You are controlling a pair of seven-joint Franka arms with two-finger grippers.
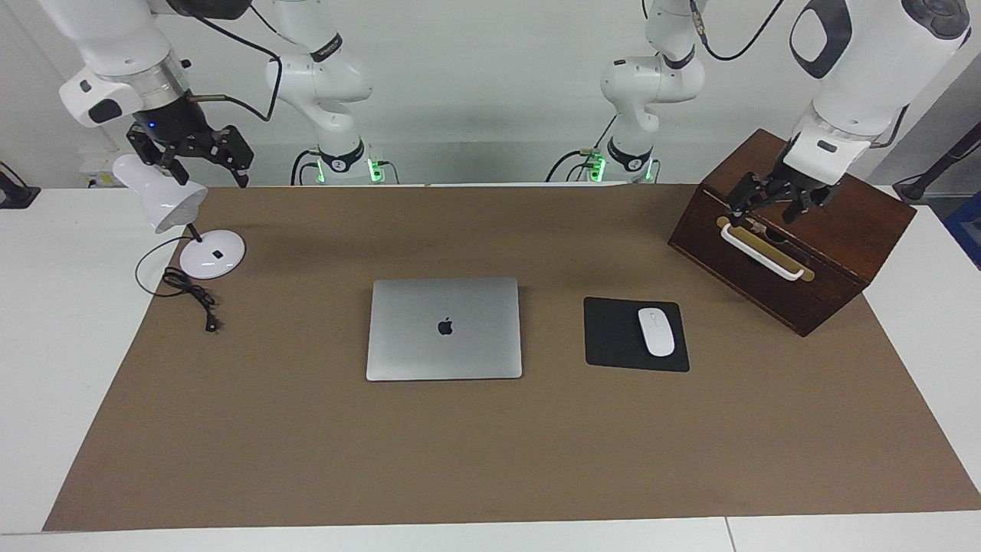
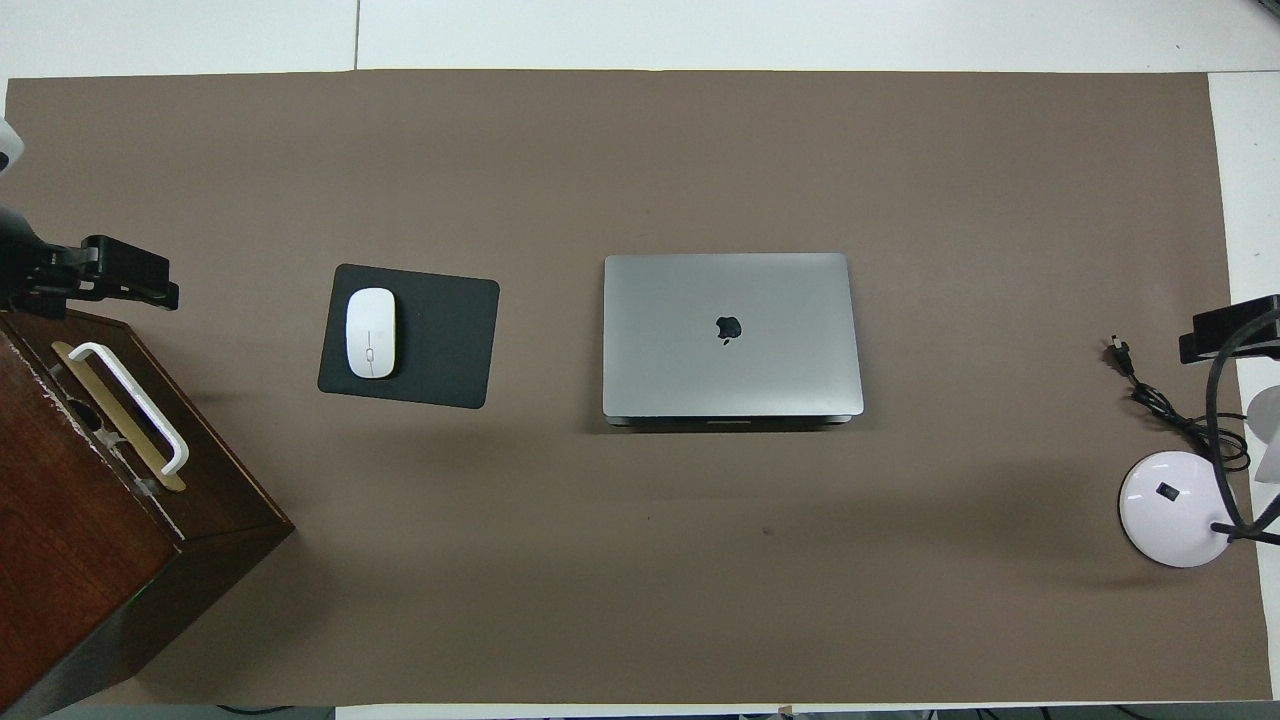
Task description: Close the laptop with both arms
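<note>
Laptop [image 1: 444, 328]: lid down, flat at mid-mat, beside the mouse pad [image 1: 635, 334].
Left gripper [image 1: 774, 201]: fingers spread wide, holding nothing, over the wooden box [image 1: 835, 253].
Right gripper [image 1: 191, 149]: fingers wide apart, empty, above the lamp [image 1: 161, 201].

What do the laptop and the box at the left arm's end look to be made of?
Laptop: likely brushed metal, matte silver-grey with an even soft sheen. Box: apparently dark stained wood, glossy, grain visible; its white handle looks like plastic.

laptop [image 1: 444, 329] lid: dark apple logo; no readable text elsewhere
</note>
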